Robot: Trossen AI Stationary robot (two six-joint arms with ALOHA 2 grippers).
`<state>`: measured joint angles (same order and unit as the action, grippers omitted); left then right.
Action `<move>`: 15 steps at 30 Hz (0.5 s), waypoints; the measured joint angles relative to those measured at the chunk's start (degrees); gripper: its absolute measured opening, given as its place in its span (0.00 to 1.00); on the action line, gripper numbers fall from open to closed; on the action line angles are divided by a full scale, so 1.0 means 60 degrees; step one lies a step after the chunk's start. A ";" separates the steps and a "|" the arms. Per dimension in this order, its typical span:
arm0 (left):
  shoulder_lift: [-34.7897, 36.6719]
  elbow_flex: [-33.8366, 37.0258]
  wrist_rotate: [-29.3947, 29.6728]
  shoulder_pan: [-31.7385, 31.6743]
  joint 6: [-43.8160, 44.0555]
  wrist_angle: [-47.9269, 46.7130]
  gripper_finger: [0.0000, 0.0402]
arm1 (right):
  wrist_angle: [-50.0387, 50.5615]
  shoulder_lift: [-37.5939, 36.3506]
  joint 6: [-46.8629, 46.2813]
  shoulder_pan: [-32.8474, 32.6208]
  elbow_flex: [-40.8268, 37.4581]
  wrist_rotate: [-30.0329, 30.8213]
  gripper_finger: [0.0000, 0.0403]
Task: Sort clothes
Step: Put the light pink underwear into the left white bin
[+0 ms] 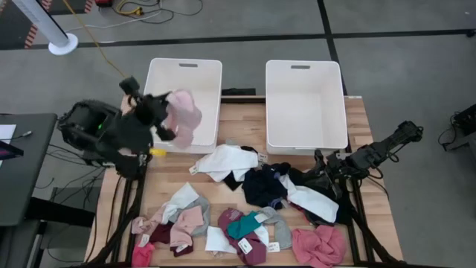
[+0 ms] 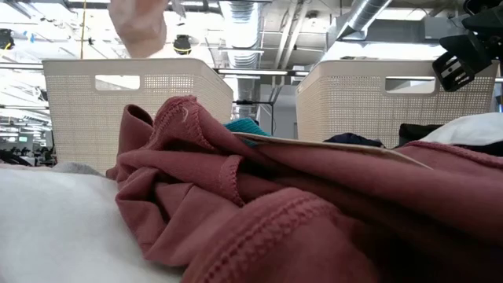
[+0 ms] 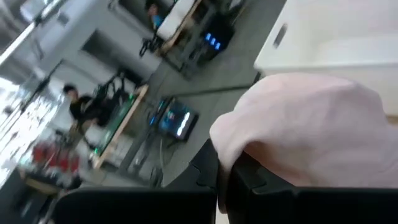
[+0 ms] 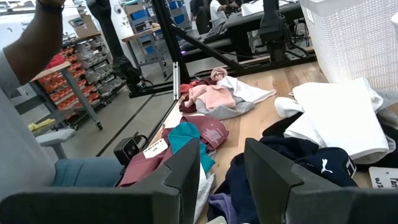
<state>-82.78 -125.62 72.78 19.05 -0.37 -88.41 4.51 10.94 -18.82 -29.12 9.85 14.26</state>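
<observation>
1. Nearest the table's front edge, the clothes [image 1: 245, 212] lie in a loose heap that runs almost the full width of the front half. A pink garment [image 1: 320, 246] sits at the front right corner and a maroon piece [image 1: 249, 242] at front centre. In the low view a maroon garment [image 2: 259, 204] fills most of the picture and hides nearly all of the table behind it.
2. Bare wood of the table [image 1: 167, 175] shows on the left, between the heap and the bins.
3. Mid-table lie a white garment [image 1: 227, 160] and a navy one [image 1: 260, 186]. The pieces overlap too much for an exact count.
4. The right gripper [image 4: 214, 165] is held well above the right side of the heap, fingers spread apart with nothing between them. A person sits beyond the table edge, cut off by the picture's border.
5. Two white bins stand at the back: the left bin [image 1: 204, 71] and the right bin [image 1: 305, 104], with a gap between them.
6. The left gripper [image 1: 167, 119] is above the left bin's near-left side, pinching a pale pink garment [image 1: 184, 115] that hangs over the bin. Its fingers are covered by the cloth.
</observation>
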 joint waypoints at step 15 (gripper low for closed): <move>-0.0655 0.0036 -0.5675 -0.4694 0.0340 -0.0161 0.00 | 0.0113 -0.0001 -0.0001 -0.0001 0.0000 0.0000 0.36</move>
<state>-86.71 -125.40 38.73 -9.11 1.66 -89.38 5.19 10.93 -18.83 -29.12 9.85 14.26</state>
